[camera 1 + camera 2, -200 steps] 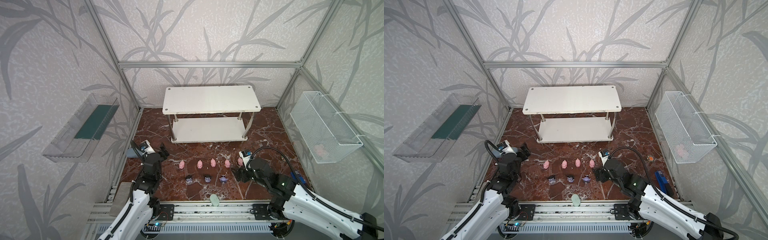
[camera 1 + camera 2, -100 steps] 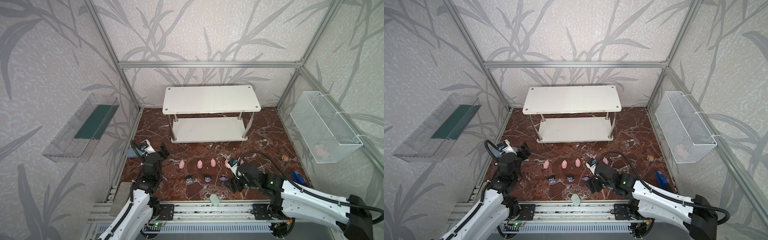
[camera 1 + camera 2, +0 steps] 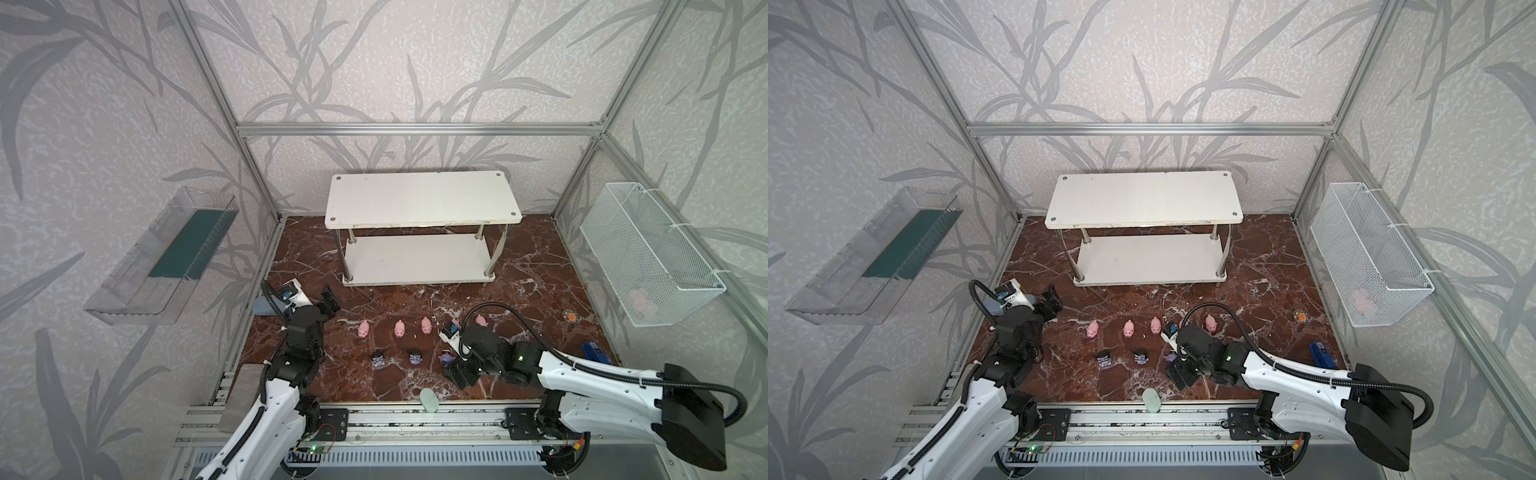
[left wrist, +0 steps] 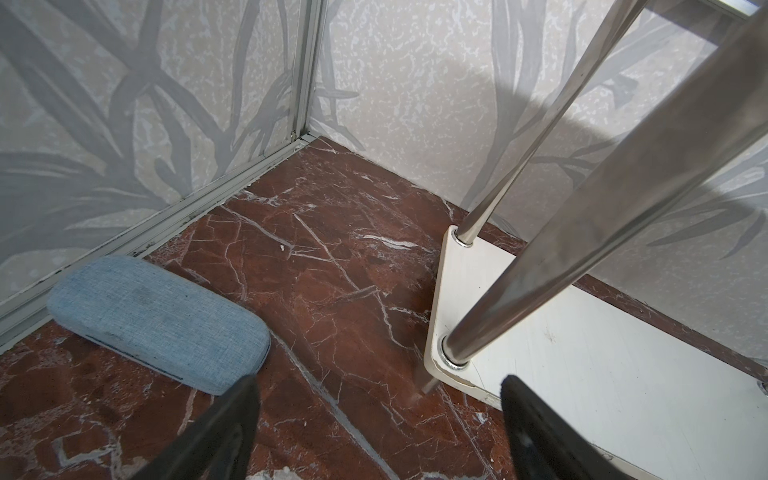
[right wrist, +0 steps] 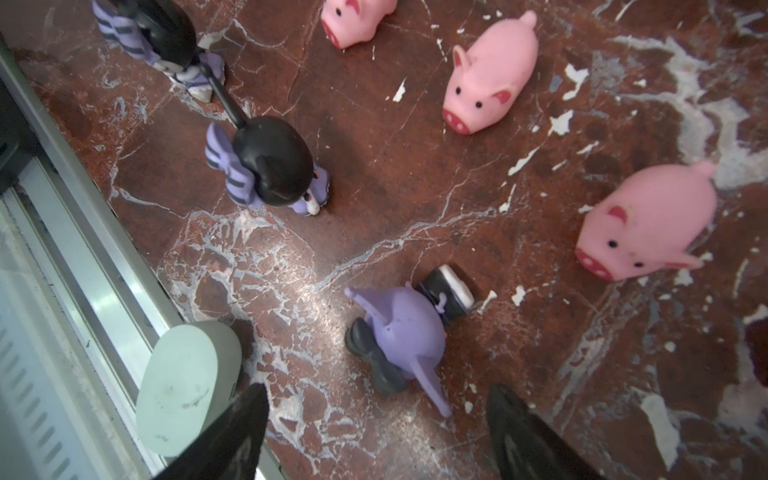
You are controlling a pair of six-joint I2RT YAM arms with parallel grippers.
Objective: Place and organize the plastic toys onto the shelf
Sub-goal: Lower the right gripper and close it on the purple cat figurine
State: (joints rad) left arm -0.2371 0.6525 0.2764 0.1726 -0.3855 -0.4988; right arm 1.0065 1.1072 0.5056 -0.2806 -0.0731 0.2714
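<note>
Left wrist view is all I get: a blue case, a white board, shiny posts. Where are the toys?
Observer: None is on the shelf yet; the pigs stand in a row in front of it.
Operator: Only pigs?
Observer: No, three dark figurines sit nearer the arms, and the rightmost figurine seems to lie on its side.
Operator: Is anything reaching for them?
Observer: The right end effector hovers open just over that fallen one.
</note>
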